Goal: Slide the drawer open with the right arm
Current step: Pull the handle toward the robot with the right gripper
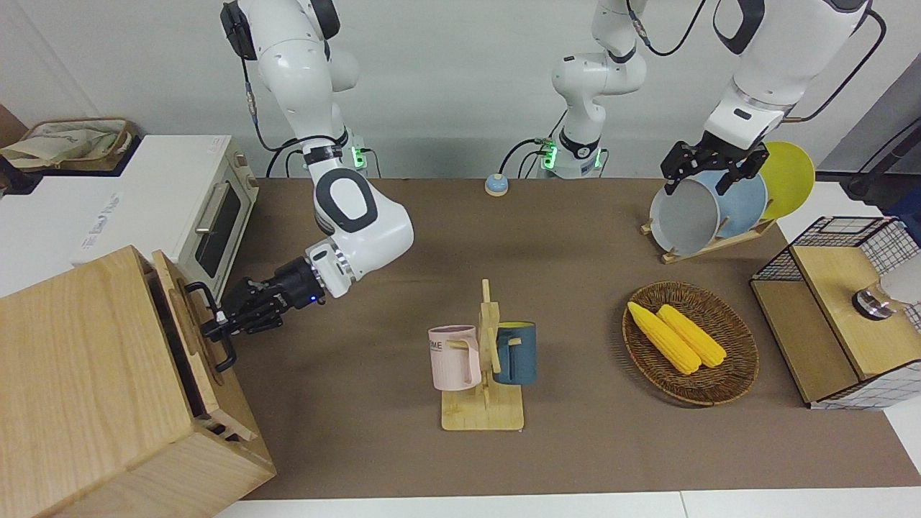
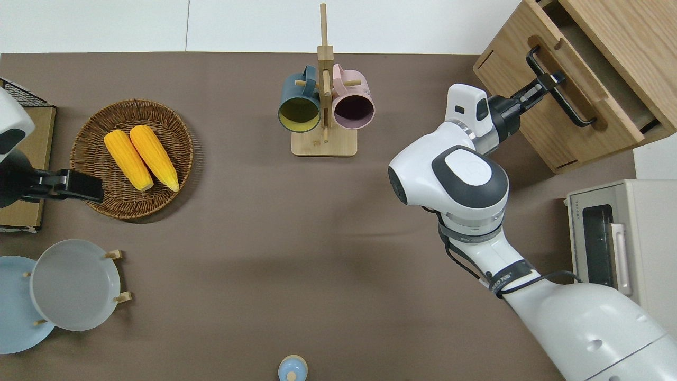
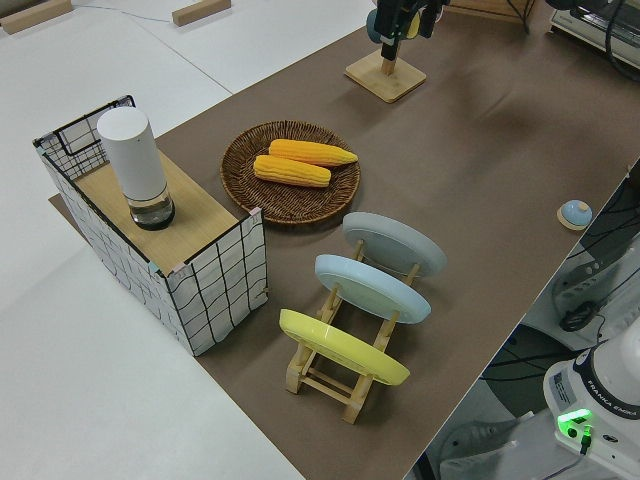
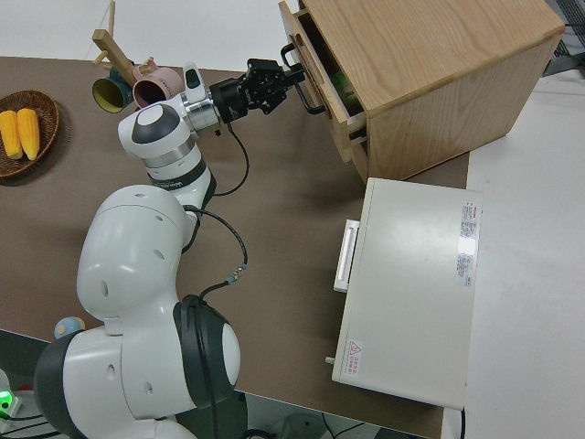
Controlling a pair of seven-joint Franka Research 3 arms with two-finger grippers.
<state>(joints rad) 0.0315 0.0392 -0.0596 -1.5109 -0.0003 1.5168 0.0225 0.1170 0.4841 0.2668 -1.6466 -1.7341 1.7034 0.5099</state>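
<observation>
Your right gripper clamps the handle, the drawer partly out; an off-axis pull could jam it.

Two white jointed arms with dark grey joint caps are seen. The right arm is tipped by a black gripper, a blue wrist light, and black cables.

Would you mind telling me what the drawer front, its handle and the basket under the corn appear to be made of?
The drawer front looks like pale, unpainted wood with visible grain. Its handle, gripped by the right claw, is a thin black bar, probably matte-coated metal. The basket shows dark brown woven strands, likely wicker or rattan.
</observation>
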